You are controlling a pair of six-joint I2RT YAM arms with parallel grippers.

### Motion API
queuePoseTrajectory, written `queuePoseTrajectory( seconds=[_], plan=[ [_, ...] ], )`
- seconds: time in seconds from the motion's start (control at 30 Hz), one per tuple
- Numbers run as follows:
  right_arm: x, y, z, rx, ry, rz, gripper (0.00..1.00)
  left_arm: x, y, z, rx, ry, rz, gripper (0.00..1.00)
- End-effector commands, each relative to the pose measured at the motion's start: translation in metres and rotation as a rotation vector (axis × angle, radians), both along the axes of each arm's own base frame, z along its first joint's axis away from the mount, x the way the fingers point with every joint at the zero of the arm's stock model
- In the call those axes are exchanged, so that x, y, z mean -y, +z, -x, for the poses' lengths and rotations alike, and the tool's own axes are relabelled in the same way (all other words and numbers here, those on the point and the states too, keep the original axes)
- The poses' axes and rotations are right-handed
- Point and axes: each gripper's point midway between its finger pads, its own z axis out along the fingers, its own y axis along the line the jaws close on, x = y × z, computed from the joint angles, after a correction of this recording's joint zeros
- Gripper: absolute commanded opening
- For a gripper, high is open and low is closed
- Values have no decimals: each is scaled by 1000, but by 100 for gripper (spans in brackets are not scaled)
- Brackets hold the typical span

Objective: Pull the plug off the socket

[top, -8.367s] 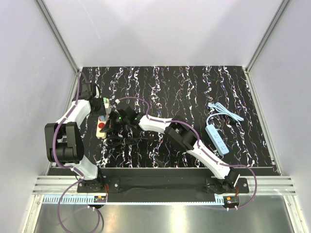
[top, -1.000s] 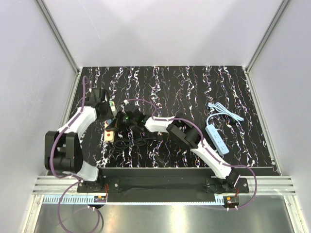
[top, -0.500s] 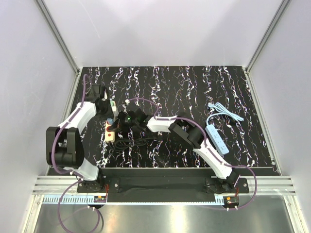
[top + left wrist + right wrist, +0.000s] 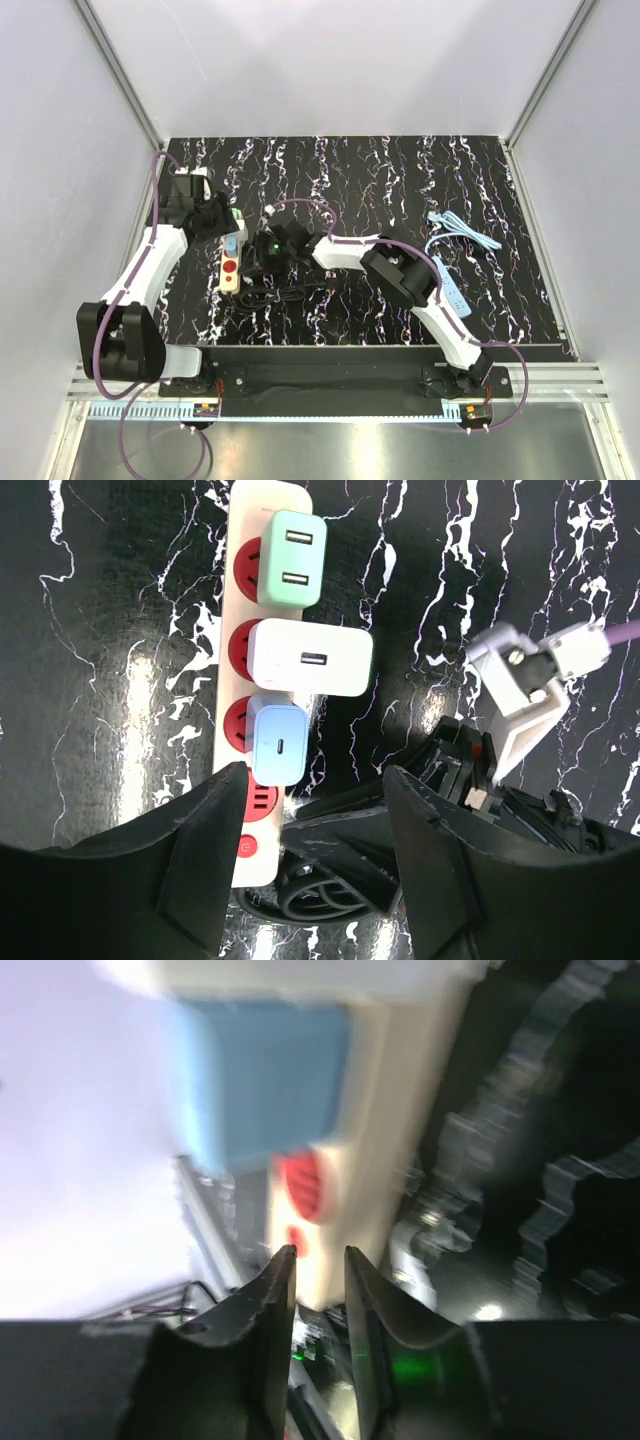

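Black marbled table [image 4: 350, 170]: socket [image 4: 230, 281] (beige strip), blue power strip [image 4: 456, 298].

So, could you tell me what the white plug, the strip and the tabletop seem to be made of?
Plug: smooth white moulded plastic, faint sheen. Strip: beige plastic, seemingly matte. Tabletop: black, white-veined marble-look surface with glossy glare, possibly laminate or film.

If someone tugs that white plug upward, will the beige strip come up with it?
Probably, unless held down: the beige strip looks slim and light, with nothing visibly fastening it to the table. It should stay stiff, being a rigid bar. The white plug sits close between the green plug and blue plug, so side grip room seems tight.
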Motion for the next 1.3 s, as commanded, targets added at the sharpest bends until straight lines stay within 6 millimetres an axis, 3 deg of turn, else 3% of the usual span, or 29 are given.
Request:
queuePoseTrajectory(
  seconds=[0.0,0.07,0.1,0.13,0.23,0.33,0.4,0.6,0.63,0.7,0.73,0.8,0.87,0.9,0.93,1.0,1.03,1.07,1.1,1.13,1.17,1.27],
  plan=[
    [41,-38,12,-34,-9,179,36,3,20,-6,69,-20,31,61],
    [51,-24,8,23,-26,205,43,-6,18,5,72,9,9,59],
    [62,-27,12,13,-21,265,46,-13,18,8,72,33,2,59],
    [66,-15,10,40,-22,282,54,-17,10,16,52,43,-5,57],
    [89,-4,-1,105,-49,427,71,-24,7,30,53,84,-8,54],
    [108,22,-16,182,-97,510,99,-30,-3,43,48,142,22,48],
    [103,45,-16,187,-57,463,100,-25,-12,47,54,159,78,45],
    [83,74,-20,156,-1,357,100,-18,-32,45,22,261,263,37],
    [79,69,-18,141,21,350,100,-19,-32,41,33,273,269,36],
    [71,78,-18,135,49,324,100,-23,-34,37,33,306,268,38],
    [72,66,-24,110,10,365,100,-23,-35,31,40,297,274,44],
    [67,74,-29,102,-2,373,100,-21,-36,26,28,261,270,51],
    [73,58,-33,95,-35,483,100,-20,-50,29,-35,245,267,50],
    [66,77,-42,139,-62,468,100,-20,-53,30,-50,230,264,43],
    [66,70,-48,141,-92,496,100,-21,-58,32,-72,229,260,40],
    [55,87,-54,154,-103,452,98,-27,-64,33,-82,230,225,35],
    [50,77,-55,133,-101,456,97,-26,-70,33,-103,220,232,30],
    [45,89,-59,146,-109,432,94,-26,-72,34,-112,209,246,27],
    [41,89,-59,148,-108,427,94,-24,-72,34,-116,188,254,25],
    [38,78,-59,131,-104,436,93,-23,-74,33,-121,185,260,21],
    [32,86,-60,144,-104,410,91,-23,-74,33,-121,179,264,19],
    [22,76,-56,135,-95,411,86,-20,-77,31,-130,170,283,13]
  ],
)
